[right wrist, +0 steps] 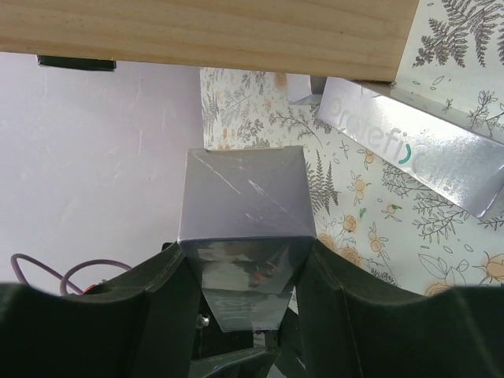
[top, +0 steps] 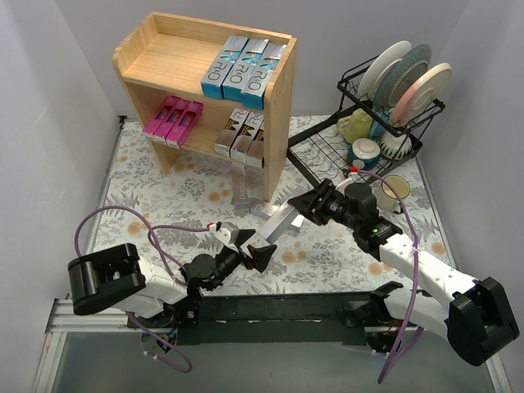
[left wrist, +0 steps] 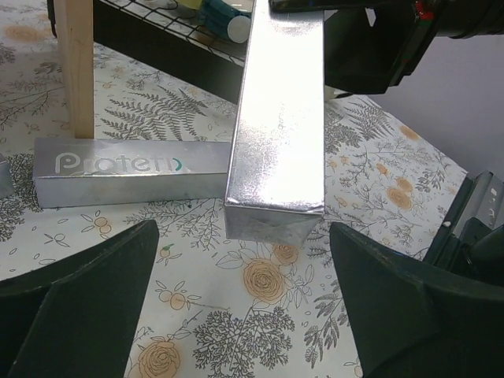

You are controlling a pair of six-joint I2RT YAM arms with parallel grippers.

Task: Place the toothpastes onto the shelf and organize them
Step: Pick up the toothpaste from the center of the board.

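The wooden shelf (top: 278, 106) holds three blue-and-silver toothpastes (top: 243, 72) on top. Pink ones (top: 173, 119) and silver-black ones (top: 241, 135) sit on its lower level. My right gripper (top: 309, 205) is shut on one end of a plain silver toothpaste box (top: 282, 221), which hangs tilted well above the table. The right wrist view shows that box (right wrist: 244, 197) clamped between the fingers (right wrist: 153, 307). Its free end (left wrist: 276, 142) reaches just short of my open left gripper (left wrist: 252, 315), which has nothing between its fingers. Another silver box (left wrist: 130, 177) lies flat by the shelf's foot.
A black wire dish rack (top: 385, 110) with plates and cups stands at the back right. Its flat tray (top: 315, 151) reaches toward the shelf. A mug (top: 395, 192) sits just behind the right arm. The shelf's side panel (right wrist: 205, 31) is close above the right wrist.
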